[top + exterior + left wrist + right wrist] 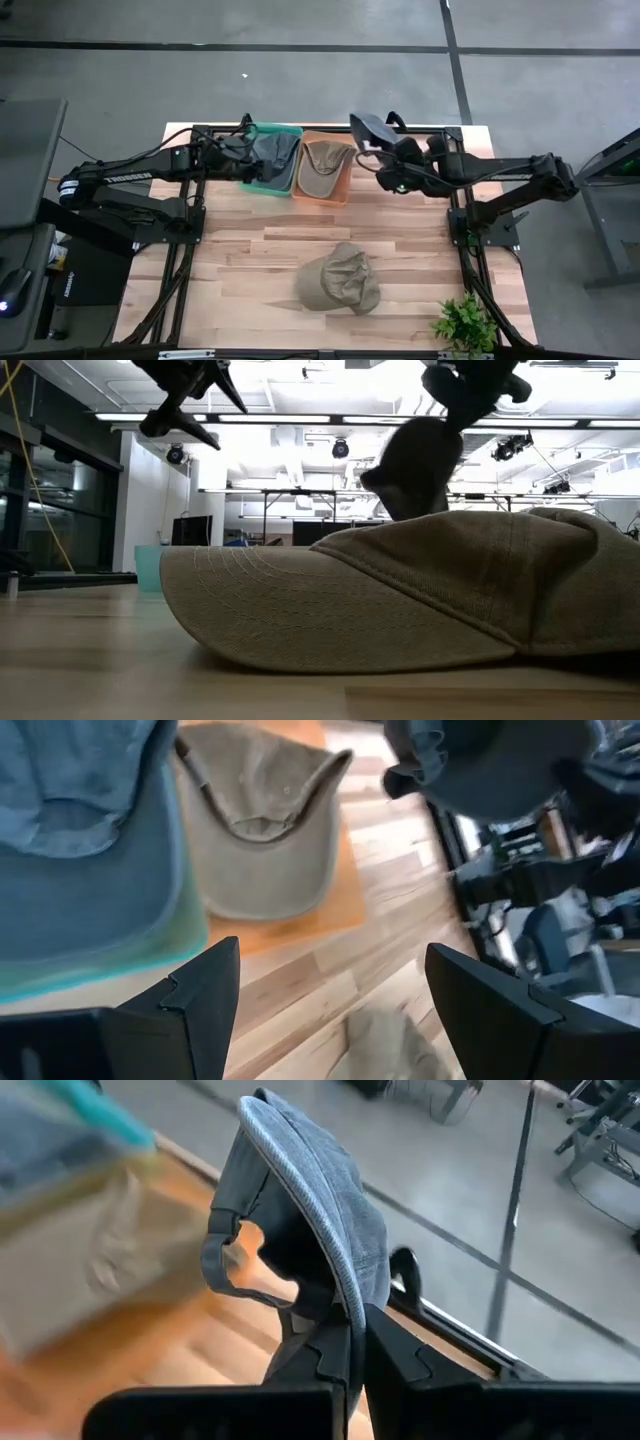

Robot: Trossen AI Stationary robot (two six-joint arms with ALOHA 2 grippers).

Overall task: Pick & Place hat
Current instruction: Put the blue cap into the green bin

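Observation:
My right gripper is shut on a dark grey cap, raised above the table's far edge beside the orange bin. That bin holds a khaki cap. The teal bin holds a grey-blue cap. My left gripper is open, hovering over the teal bin with nothing between its fingers. Another khaki cap lies crown up on the near part of the table, filling the low view. My right gripper pinches the dark grey cap by the edge of its brim between the two shut fingers. The cap is lifted clear; in the wrist view its crown and back strap stand out beyond the fingertips.
A small green plant stands at the table's near right corner. Dark frame rails run along both sides of the table. Bare wood lies between the bins and the khaki cap.

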